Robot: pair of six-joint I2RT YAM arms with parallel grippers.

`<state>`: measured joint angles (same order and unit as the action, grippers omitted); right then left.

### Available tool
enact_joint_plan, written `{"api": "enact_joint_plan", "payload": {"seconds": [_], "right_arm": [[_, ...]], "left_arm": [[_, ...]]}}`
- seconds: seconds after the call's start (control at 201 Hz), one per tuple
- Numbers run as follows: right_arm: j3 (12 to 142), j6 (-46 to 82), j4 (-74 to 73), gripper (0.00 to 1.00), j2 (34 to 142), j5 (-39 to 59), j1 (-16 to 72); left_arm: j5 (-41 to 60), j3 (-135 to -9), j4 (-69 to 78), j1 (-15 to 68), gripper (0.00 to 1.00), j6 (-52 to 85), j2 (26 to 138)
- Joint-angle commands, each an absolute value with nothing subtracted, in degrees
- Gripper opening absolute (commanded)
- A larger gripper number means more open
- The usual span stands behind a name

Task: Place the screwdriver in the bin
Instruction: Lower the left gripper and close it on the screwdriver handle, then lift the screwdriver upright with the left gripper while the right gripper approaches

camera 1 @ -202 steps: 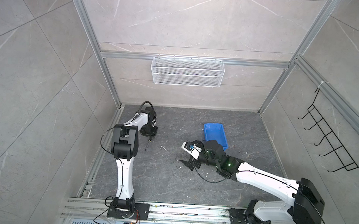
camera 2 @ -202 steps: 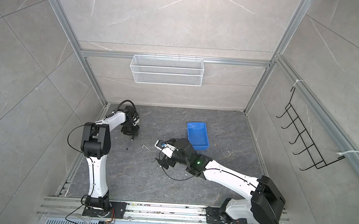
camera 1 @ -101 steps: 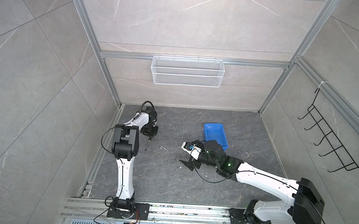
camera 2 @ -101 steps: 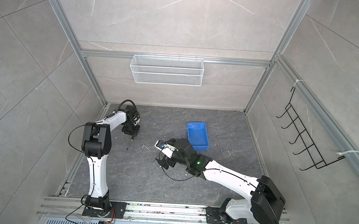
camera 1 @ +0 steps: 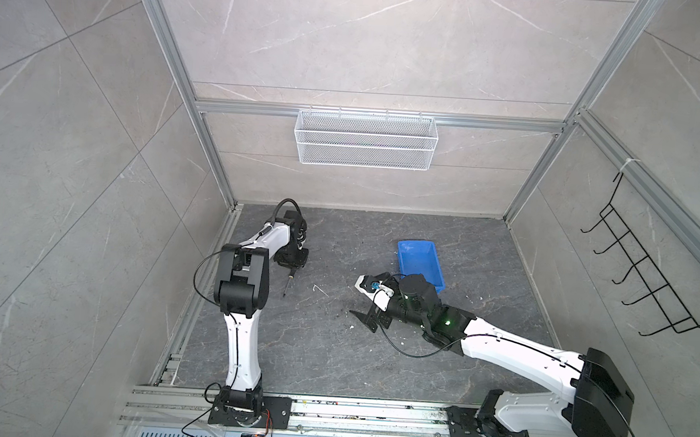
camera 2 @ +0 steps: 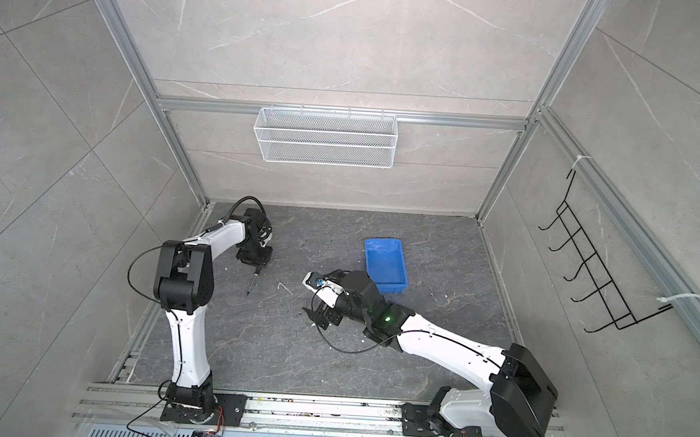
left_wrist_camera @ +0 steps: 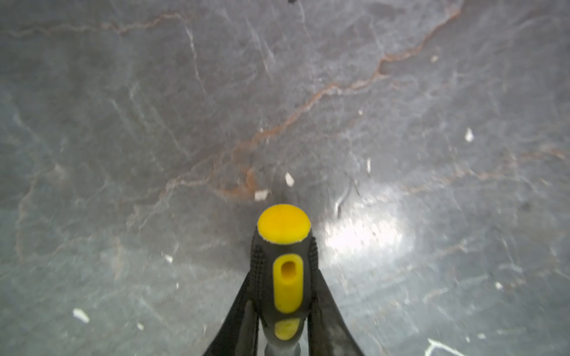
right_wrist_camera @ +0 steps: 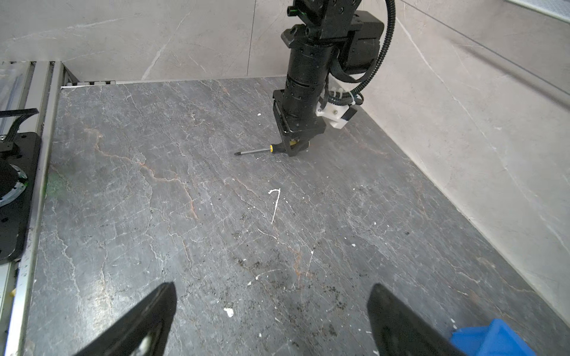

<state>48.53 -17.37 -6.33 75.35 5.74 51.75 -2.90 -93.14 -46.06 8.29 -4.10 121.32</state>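
Black-and-yellow screwdriver [left_wrist_camera: 284, 246] lies clamped in the left gripper [left_wrist_camera: 283, 296], apparently flat.

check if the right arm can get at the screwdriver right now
Probably not: the left gripper is shut on the screwdriver handle, leaving only its thin shaft free. The right gripper is open but well short.

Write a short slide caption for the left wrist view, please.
The left gripper shut on the screwdriver by its black-and-yellow handle, grey veined floor behind.
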Motion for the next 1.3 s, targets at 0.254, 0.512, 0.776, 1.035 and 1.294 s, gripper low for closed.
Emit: {"api": "enact_joint_plan", "payload": {"seconds": [0.254,0.512,0.776,1.035,1.294], "right_arm": [[44.97,-12.65,-13.97,0.99,70.0,4.9,51.99],[42.42,-7.51,-21.11,0.99,67.04,3.43,51.71],[40.43,2.75,-26.54,0.99,65.22,4.85,48.86],[39.91,13.57,-29.19,0.99,65.39,8.26,44.4],[40.34,27.55,-31.53,0.94,67.93,15.52,37.4]], "left_arm": [[2.7,-87.03,-37.36,10.31,0.0,0.28,102.78],[15.44,-79.68,-25.97,11.26,0.0,6.09,91.95],[33.58,-69.79,-4.93,12.22,0.0,17.66,84.71],[39.94,-60.2,20.88,16.61,0.0,36.12,81.92],[40.6,-58.32,30.87,23.67,0.0,42.65,82.91]]}}
